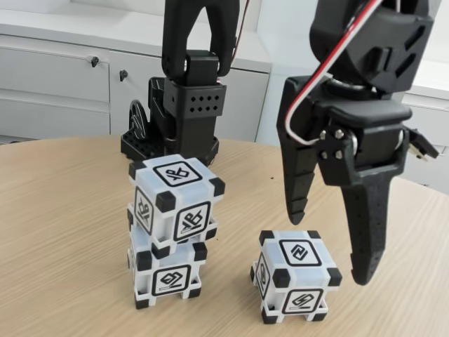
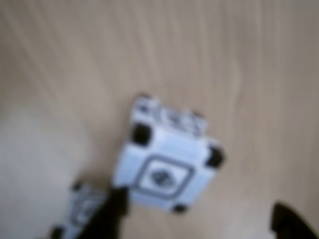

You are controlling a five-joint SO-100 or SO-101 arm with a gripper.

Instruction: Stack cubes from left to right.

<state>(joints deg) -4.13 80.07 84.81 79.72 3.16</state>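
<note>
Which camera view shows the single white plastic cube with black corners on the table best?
The fixed view: the single white plastic cube with black corners is sharp, with three faces visible. The wrist view shows it from above, blurred.

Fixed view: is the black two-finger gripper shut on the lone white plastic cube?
No: the black two-finger gripper hangs open above the lone white plastic cube with black corners, its fingers not touching it.
</note>
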